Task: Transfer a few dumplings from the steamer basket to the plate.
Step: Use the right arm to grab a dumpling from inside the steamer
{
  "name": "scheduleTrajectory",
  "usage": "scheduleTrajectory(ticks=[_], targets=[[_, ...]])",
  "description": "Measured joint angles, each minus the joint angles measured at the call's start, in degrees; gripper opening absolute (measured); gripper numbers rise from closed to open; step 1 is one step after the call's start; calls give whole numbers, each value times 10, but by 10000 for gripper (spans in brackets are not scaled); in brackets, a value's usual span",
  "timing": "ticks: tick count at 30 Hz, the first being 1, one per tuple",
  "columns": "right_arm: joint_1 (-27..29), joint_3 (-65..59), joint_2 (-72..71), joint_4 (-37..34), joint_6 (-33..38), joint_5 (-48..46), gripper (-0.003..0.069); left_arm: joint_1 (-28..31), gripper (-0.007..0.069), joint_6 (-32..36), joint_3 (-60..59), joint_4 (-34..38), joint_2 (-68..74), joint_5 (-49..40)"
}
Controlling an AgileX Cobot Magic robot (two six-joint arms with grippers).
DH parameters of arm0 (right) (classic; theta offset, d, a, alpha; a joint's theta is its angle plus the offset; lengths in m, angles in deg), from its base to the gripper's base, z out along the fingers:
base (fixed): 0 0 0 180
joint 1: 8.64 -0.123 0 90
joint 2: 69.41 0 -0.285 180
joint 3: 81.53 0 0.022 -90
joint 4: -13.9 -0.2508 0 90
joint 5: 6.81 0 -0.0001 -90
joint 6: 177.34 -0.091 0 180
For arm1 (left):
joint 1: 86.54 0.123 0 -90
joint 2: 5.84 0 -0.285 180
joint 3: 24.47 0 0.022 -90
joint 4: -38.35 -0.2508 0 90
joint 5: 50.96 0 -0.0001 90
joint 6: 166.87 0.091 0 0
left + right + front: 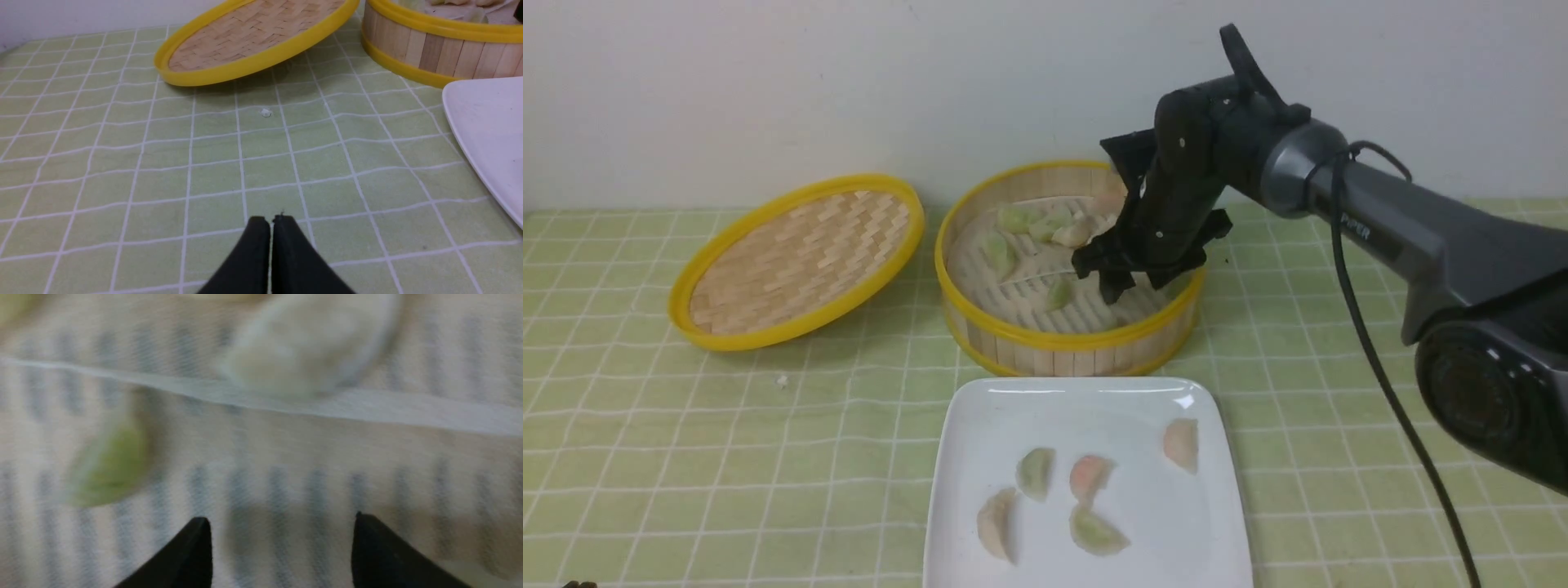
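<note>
The steamer basket (1062,343) stands at the middle back with several green and beige dumplings (999,251) on its pale liner. My right gripper (1112,287) hangs inside it, open and empty, just above the liner; in the right wrist view (282,526) a green dumpling (112,467) and a pale one (302,355) lie ahead of it, blurred. The white plate (980,457) in front holds several dumplings (1090,478). My left gripper (271,220) is shut and empty, low over the cloth to the left of the plate (486,122).
The shallow woven lid (800,257) leans to the left of the basket, tilted; it also shows in the left wrist view (253,36). A small white crumb (782,380) lies on the green checked cloth. A black cable (1388,384) hangs from the right arm.
</note>
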Motion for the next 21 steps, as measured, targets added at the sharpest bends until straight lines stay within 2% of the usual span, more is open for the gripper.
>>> scheduleTrajectory(ticks=[3, 11, 21], targets=[[-1, 37, 2, -3, 3, -16, 421, 0, -6, 0, 0, 0, 0, 0], [-1, 82, 1, 93, -39, -54, 421, 0, -6, 0, 0, 0, 0, 0], [0, 82, 29, 122, -41, -62, 421, 0, -6, 0, 0, 0, 0, 0]])
